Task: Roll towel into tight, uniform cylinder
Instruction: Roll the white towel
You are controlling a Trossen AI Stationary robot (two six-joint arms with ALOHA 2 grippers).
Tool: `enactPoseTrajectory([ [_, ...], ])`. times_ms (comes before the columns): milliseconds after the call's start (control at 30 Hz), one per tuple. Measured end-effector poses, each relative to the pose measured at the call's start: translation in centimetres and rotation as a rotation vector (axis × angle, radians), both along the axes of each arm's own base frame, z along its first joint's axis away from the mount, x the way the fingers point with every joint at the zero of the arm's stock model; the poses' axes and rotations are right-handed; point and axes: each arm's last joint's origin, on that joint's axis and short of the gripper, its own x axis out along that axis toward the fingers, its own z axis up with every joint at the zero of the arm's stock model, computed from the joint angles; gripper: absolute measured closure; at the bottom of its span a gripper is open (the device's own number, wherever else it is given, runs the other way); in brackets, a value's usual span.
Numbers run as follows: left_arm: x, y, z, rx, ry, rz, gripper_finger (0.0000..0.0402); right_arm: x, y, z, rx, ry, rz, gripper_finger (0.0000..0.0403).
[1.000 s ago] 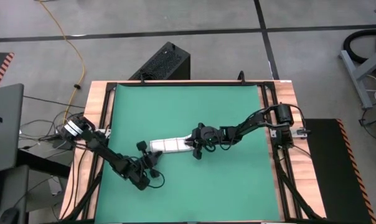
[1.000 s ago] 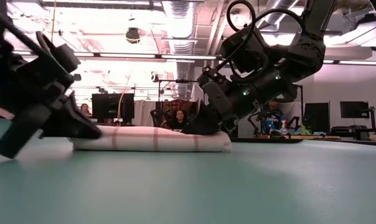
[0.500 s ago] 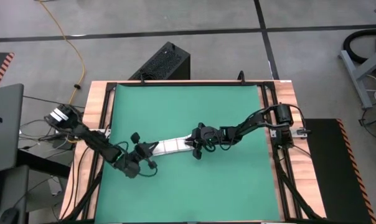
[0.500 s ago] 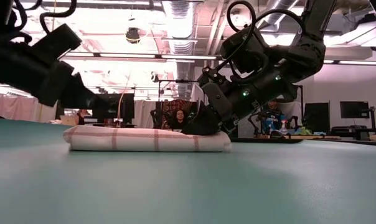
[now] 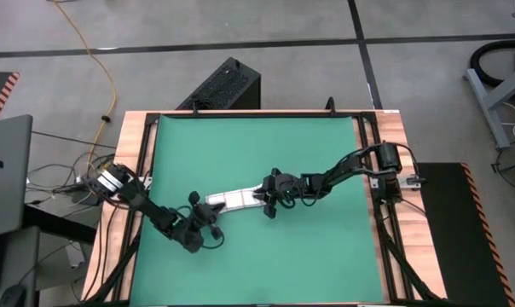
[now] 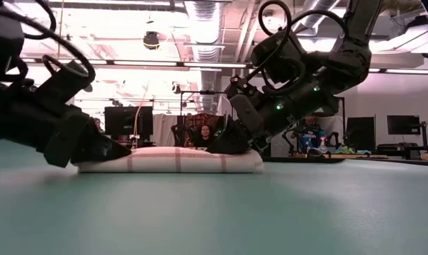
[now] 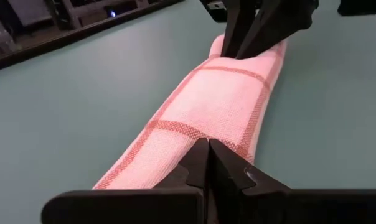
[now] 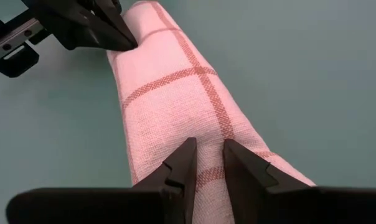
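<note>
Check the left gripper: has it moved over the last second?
Yes. The left gripper, shut, twisted and shifted a little at the roll's left end.

Around the work, seen from above and across the table

We see a green mat (image 5: pixel 257 153) covering the wooden table (image 5: pixel 131 145), a black box (image 5: pixel 223 85) on the grey floor beyond it, and a yellow cable (image 5: pixel 100 64) trailing past; a laptop (image 5: pixel 3 175) sits off to one side, while monitors (image 6: pixel 129 120) and a seated person (image 6: pixel 202 134) show in the room behind.
</note>
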Motion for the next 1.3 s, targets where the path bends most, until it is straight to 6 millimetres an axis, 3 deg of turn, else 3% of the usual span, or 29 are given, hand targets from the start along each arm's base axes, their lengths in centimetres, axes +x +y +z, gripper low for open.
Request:
enactPoseTrajectory([
  [233,-0.1,0.6,-0.7,0.015,0.073,0.005,0.0402,0.2,-0.1,0.4,-0.039,-0.048,-0.018,0.0301],
  [600,-0.2,1.7,-1.1,0.043,0.177,-0.043,0.0402,-0.5,-1.3,6.5,-0.175,-0.171,0.006,0.0301],
  [800,0.4,2.5,-0.7,0.092,0.25,-0.104,0.0401,-1.4,-0.7,8.0,-0.232,-0.27,0.055,0.0301],
  [1067,1.9,5.0,0.9,0.108,0.339,-0.233,0.0401,-1.0,0.7,4.5,-0.171,-0.375,0.089,0.0301],
  [1300,2.6,6.3,1.3,0.062,0.326,-0.251,0.0401,-0.4,1.0,1.5,-0.063,-0.339,0.046,0.0301],
])
